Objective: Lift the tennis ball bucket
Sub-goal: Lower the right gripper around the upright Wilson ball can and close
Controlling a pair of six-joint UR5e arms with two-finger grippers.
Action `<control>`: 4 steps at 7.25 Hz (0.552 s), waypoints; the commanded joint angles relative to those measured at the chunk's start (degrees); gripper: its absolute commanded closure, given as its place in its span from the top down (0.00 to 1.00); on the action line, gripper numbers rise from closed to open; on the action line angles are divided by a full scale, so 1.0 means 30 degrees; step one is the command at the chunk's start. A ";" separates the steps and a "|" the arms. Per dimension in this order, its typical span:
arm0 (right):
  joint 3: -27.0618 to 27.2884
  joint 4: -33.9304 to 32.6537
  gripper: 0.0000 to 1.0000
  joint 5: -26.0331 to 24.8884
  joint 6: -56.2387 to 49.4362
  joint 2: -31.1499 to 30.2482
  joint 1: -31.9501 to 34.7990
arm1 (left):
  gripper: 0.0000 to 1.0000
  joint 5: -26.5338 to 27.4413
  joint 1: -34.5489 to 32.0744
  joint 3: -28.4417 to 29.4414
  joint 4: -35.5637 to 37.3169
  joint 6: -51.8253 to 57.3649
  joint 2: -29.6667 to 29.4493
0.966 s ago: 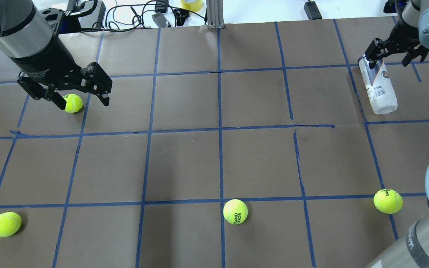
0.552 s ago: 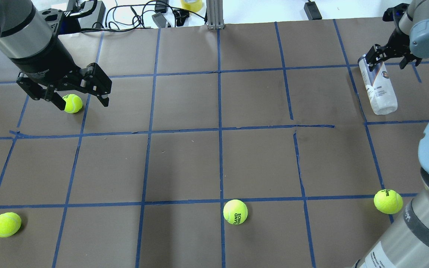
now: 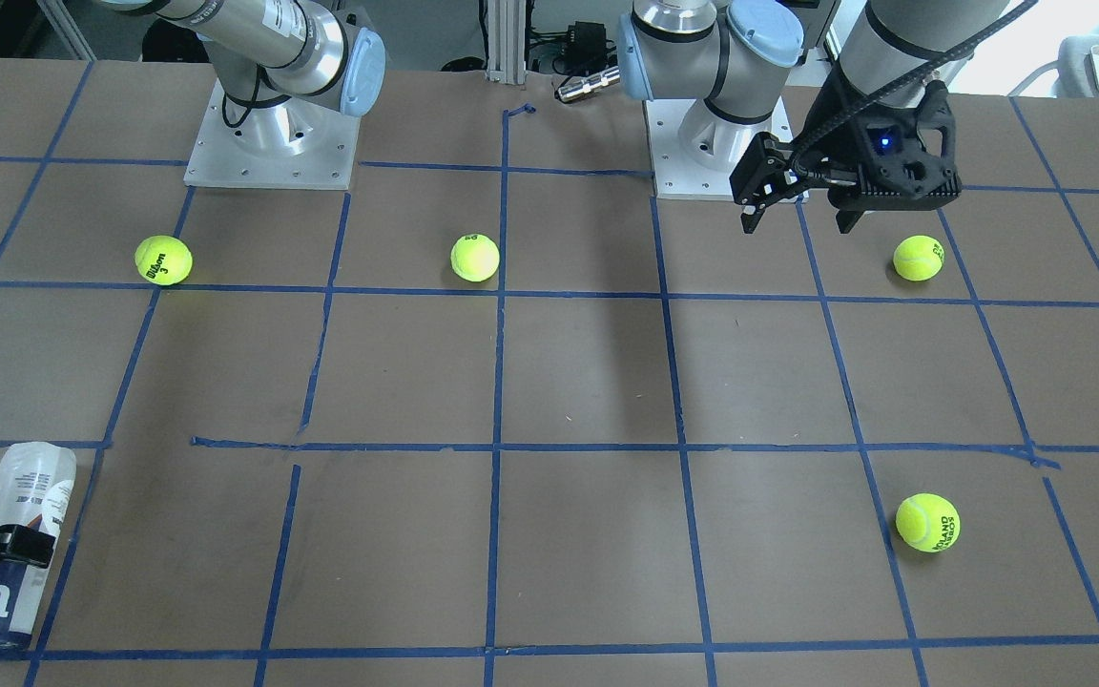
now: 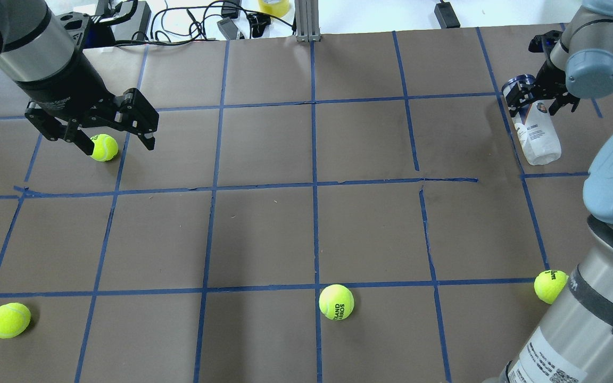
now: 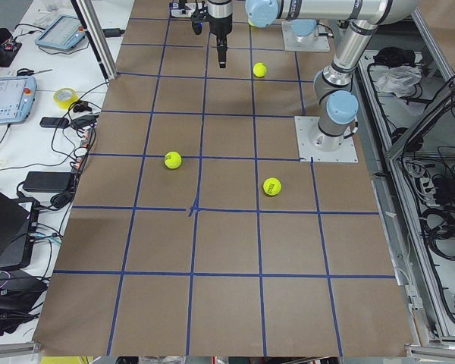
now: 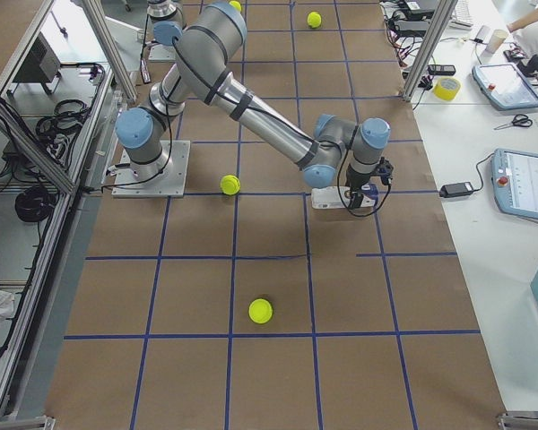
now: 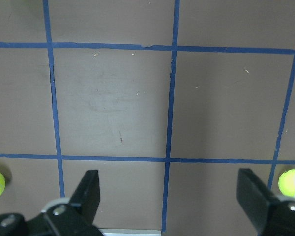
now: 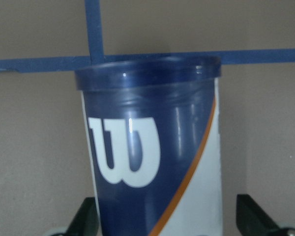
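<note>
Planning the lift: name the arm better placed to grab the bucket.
Right. Its open pincer straddles the lying bucket, a finger on each side. The left pincer hangs open near a ball across the table.

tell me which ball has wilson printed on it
The ball by the right arm's base, marked Wilson 3; the far ball reads Roland Garros.

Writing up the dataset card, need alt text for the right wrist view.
A tennis ball can with a navy label, white W logo and dark blue rim fills the centre, flanked by the open right gripper's two black fingers at the bottom corners. Behind it lies brown table paper crossed by blue tape lines.
</note>
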 commanded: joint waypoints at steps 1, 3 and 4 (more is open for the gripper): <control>0.0275 0.0246 1.00 0.0025 0.0021 0.0213 -0.0022 | 1.00 0.0007 0.0003 0.0011 -0.0001 0.0068 -0.0012; 0.0307 0.0306 1.00 0.0026 -0.0008 0.0331 -0.0022 | 1.00 -0.0022 -0.0055 0.0040 -0.0030 0.0069 0.0191; 0.0307 0.0307 1.00 0.0026 -0.0095 0.0331 -0.0022 | 1.00 -0.0081 -0.0172 0.0069 -0.0001 0.0069 0.0309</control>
